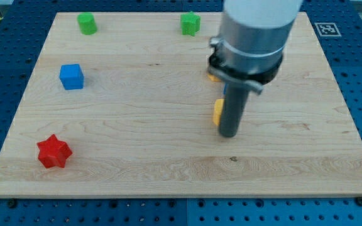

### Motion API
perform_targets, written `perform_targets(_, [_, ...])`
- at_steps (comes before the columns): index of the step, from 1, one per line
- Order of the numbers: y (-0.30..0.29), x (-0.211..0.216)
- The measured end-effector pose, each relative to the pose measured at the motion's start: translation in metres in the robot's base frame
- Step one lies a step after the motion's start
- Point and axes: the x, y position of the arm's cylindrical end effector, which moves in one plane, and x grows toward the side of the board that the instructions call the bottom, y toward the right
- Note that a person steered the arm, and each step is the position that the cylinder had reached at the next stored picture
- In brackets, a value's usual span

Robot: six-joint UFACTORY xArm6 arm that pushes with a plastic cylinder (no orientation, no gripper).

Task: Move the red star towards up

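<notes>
The red star [54, 152] lies near the view's bottom left of the wooden board [137, 157]. My tip [229, 135] is at the end of the dark rod, right of the board's middle, far to the right of the red star. A yellow block [217, 112] sits just left of the rod, partly hidden by it. An orange block [212, 76] peeks out from behind the arm's body.
A blue cube [71, 76] lies at the left. A green cylinder-like block [87, 23] is at the top left and a green star-like block [190, 24] at the top middle. The blue pegboard surrounds the board.
</notes>
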Motion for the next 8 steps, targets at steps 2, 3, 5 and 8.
perform_targets(2, [-0.174,0.067])
perform_targets(3, [-0.239,0.072])
perform_targets(5, [-0.336,0.072])
perform_targets(8, [-0.286,0.049])
